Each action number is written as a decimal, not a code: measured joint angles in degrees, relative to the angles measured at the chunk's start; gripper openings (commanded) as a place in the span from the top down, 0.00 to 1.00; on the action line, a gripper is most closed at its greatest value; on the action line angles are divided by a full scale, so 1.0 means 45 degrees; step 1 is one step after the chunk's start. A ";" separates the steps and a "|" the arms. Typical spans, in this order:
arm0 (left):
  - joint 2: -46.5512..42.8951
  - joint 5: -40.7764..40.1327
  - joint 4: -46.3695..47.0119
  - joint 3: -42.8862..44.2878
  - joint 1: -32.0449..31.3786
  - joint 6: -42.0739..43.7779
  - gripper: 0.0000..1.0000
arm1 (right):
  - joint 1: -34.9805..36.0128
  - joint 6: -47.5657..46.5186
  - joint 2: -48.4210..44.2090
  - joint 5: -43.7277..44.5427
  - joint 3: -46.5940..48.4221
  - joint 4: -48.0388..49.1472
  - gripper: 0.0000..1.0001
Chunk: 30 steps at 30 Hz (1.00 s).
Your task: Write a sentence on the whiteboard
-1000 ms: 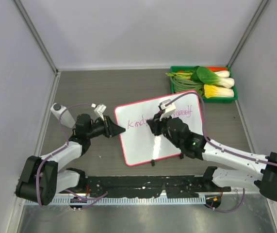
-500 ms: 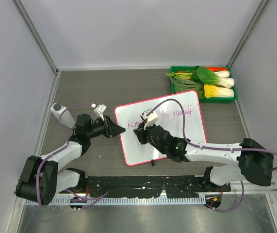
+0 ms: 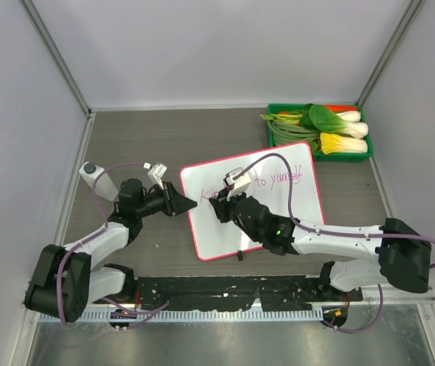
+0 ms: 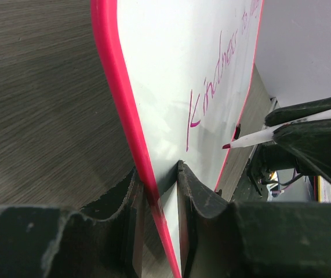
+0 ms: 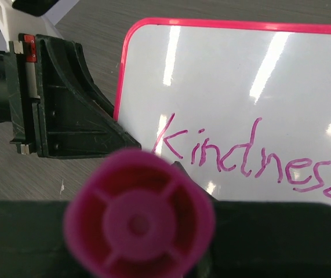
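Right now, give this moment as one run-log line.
left gripper: shut on pink-framed glossy whiteboard edge | right gripper: shut on slim pink-tipped white marker | magenta cursive sentence: "Kindness to yourself"

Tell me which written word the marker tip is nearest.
Kindness, the leftmost word, beside the whiteboard edge the left pincer clamps; the marker tip points at its K. To yourself lies farther right.

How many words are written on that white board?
3. "Kindness" at the board's left end, "to" in the middle, "yourself" at the right end. The right arm over it may hide more.
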 measured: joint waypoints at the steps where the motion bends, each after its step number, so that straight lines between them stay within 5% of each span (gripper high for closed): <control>1: 0.0000 0.0000 0.0000 0.0000 0.0000 0.0000 1.00 | 0.0000 0.0000 -0.0117 0.0034 0.0000 0.0000 0.99; 30: 0.0000 0.0000 0.0000 0.0000 0.0000 -0.0005 1.00 | 0.0000 0.0000 0.0690 0.0437 0.0296 -0.0024 0.99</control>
